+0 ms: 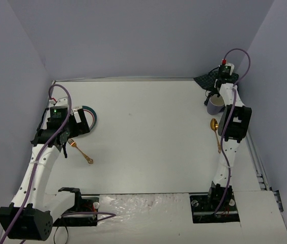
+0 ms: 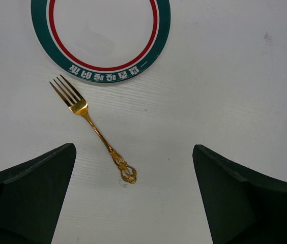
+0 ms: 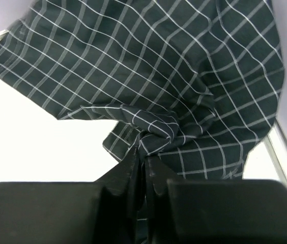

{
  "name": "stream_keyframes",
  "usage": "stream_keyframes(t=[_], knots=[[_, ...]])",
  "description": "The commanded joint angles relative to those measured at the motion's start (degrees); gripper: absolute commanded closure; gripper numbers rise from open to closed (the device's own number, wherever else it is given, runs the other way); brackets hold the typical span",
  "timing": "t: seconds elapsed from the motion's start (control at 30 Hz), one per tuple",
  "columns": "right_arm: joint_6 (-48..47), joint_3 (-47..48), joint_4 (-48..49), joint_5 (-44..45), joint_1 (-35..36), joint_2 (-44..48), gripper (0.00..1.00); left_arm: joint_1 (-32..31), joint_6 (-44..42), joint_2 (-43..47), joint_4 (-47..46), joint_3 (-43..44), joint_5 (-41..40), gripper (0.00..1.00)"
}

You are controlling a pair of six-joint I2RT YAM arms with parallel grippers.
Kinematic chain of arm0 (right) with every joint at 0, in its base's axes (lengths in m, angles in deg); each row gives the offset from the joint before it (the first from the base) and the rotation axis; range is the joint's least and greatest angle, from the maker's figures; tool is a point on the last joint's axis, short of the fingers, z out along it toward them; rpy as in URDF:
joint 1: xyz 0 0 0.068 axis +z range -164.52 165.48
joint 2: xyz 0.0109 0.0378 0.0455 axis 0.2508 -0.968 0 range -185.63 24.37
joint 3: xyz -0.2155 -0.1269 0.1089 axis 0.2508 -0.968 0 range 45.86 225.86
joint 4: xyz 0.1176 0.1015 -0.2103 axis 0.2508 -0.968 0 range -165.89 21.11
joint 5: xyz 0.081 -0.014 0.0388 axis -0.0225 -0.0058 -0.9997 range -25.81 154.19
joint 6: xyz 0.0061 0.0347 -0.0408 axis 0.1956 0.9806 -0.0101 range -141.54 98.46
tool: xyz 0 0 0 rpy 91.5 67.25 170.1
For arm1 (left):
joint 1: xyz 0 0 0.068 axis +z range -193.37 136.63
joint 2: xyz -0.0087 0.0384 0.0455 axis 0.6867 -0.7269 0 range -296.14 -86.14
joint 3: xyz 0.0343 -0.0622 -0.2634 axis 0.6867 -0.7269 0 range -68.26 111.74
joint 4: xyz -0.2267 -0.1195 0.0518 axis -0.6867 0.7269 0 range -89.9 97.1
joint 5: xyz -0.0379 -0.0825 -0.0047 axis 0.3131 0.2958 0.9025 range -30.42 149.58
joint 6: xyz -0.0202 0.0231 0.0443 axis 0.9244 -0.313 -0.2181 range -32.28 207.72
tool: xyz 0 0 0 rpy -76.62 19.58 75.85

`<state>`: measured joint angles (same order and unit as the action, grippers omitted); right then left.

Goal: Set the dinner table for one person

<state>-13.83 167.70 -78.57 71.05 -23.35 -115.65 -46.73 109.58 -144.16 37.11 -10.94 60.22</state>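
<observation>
Black right claw (image 3: 142, 150) clamps a fold of dark green checked cloth (image 3: 148, 66) — a thin pinch could slip, or snag the nearby grey ceramic mug (image 1: 216, 104); left claw (image 2: 134, 152) gapes open.

Left claw (image 2: 134, 147) spread wide, right claw (image 3: 142, 155) pinched closed

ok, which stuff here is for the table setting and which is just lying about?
Job:
- plate
- fork
- spoon
- mug
- checked cloth, likely the napkin, pinched in the right hand
- table

Not job:
- only rig hardware, e.g. right arm base
</observation>
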Motion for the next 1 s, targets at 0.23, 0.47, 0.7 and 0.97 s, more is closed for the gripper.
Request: stream_keyframes(t=[0.23,0.47,0.7,0.97], knots=[[-11.1,-3.1,10.9,-3.6,5.9,13.0,1.0,0.4,1.0,0.8,-2.0,0.6,-0.1,0.03],[-17.5,-2.8,13.4,-10.1,15.2,22.2,1.0,0.5,1.1,1.7,-2.0,0.5,-0.1,0.03],[-20.3,-14.6,13.1,-16.4,26.3,35.2,1.0,0.4,1.2,2.6,-2.5,0.3,-0.1,0.03],[-15.4,-49.8,15.8,-19.5,43.0,55.2,0.87,0.4,4.4,7.2,-2.3,-1.6,3.8,0.03]])
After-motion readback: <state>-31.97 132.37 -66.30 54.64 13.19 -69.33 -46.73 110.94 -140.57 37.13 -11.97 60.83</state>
